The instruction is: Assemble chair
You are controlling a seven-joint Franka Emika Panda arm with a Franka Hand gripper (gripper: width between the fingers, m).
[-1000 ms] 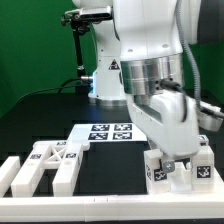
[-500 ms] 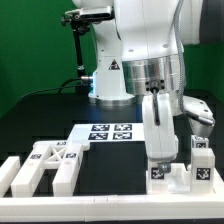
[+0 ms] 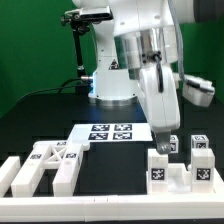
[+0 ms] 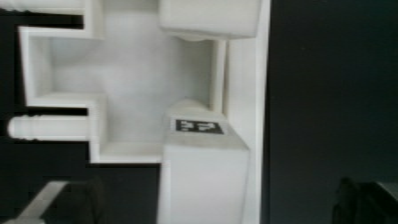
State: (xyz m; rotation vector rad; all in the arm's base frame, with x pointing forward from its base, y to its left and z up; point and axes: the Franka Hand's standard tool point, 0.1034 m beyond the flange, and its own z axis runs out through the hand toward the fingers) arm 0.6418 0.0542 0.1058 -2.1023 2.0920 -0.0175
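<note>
Flat white chair frames (image 3: 52, 163) at exterior view's left, upright tagged blocks (image 3: 180, 168) at right.

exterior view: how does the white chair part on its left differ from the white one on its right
The left chair part lies low and spread out, an open frame with gaps; the right chair part is compact, with posts standing up. The left chair part's tags face up; the right chair part's face the camera. The gripper hangs above the right chair part, away from the left one. Both are white with black-and-white tags.
</note>
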